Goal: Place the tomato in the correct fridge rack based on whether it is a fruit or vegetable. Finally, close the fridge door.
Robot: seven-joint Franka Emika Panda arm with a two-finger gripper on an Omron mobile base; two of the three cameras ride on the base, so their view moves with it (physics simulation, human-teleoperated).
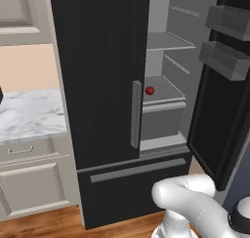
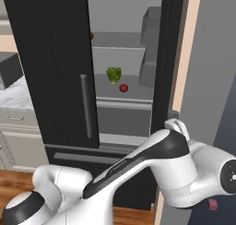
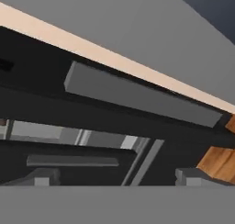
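While the fridge door [image 1: 224, 86] stands wide open, the tomato [image 1: 150, 90] rests on the rack [image 1: 168, 93], near its front lip and toward its left side in the left base view. Being round, it has no long axis and points no particular way. Just behind it and to its left in the right base view sits a lettuce [image 2: 114, 74]. Two finger tips [image 3: 40, 177] show low in the hand view, well apart with nothing between them.

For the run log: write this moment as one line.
tomato: on fridge rack, beside green bunch | fridge door: open | gripper: empty, fingers apart, near door | next: likely close door
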